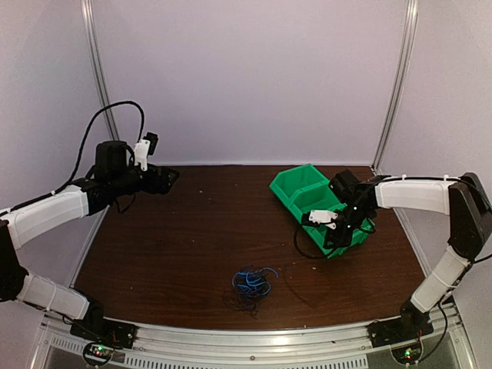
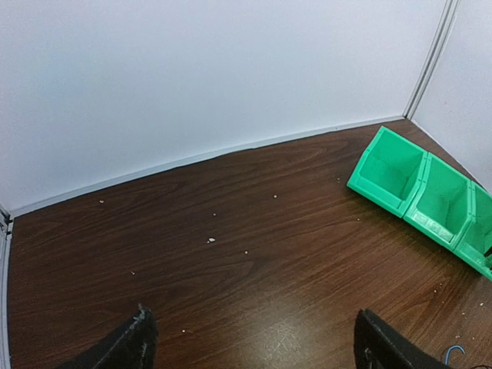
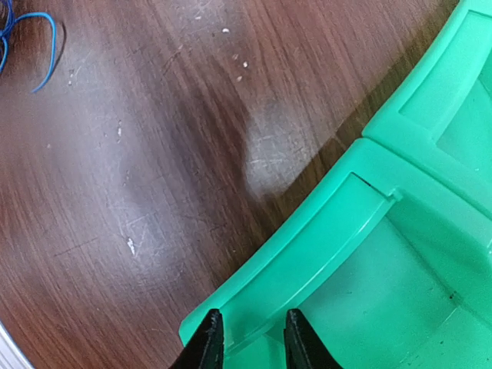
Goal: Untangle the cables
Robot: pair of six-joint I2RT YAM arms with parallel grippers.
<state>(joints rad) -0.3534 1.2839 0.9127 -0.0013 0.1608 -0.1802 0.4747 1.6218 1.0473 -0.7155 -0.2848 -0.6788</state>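
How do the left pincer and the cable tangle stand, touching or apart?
Apart. The top external view shows the left pincer far back left over the table, the cable tangle near its front centre, bare wood between them.

I see a green three-compartment bin (image 1: 290, 194) sitting skewed at the right of the dark wood table (image 1: 192, 231), pale specks (image 2: 211, 240) dotting it, white walls (image 1: 254, 77) behind.

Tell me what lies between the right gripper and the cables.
Top view: the green bin rim, a thin dark curve I cannot identify, then bare table, between the right gripper and the cables.
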